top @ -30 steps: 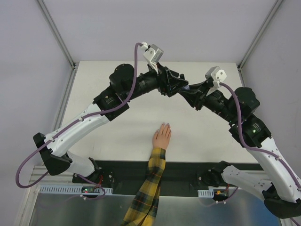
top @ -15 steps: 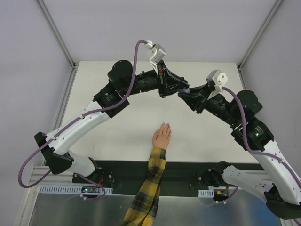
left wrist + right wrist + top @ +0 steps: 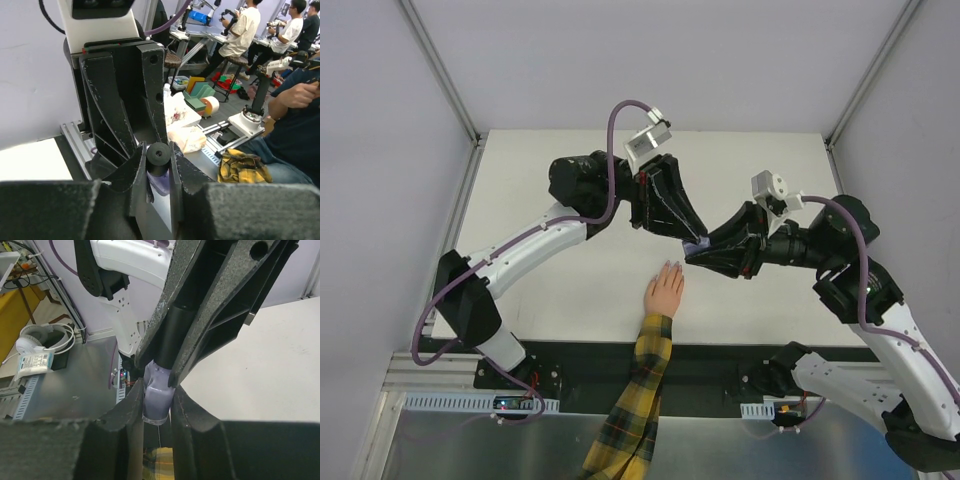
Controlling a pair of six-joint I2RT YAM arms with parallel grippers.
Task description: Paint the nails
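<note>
Right gripper point(image 3: 157, 390): clamps purple bottle point(image 3: 155, 407), bracing it.
Left gripper point(image 3: 157, 150): pinches black cap point(image 3: 158, 157); we guess for unscrewing, seam hidden.

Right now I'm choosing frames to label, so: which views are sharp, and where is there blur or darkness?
Top external: evenly lit and sharp, the hand crisp on the pale table, shadows soft. Left wrist: left claw's fingers a dark blur, black cap and background room sharp. Right wrist: right claw's fingers blurred and dark, purple bottle fairly clear.
</note>
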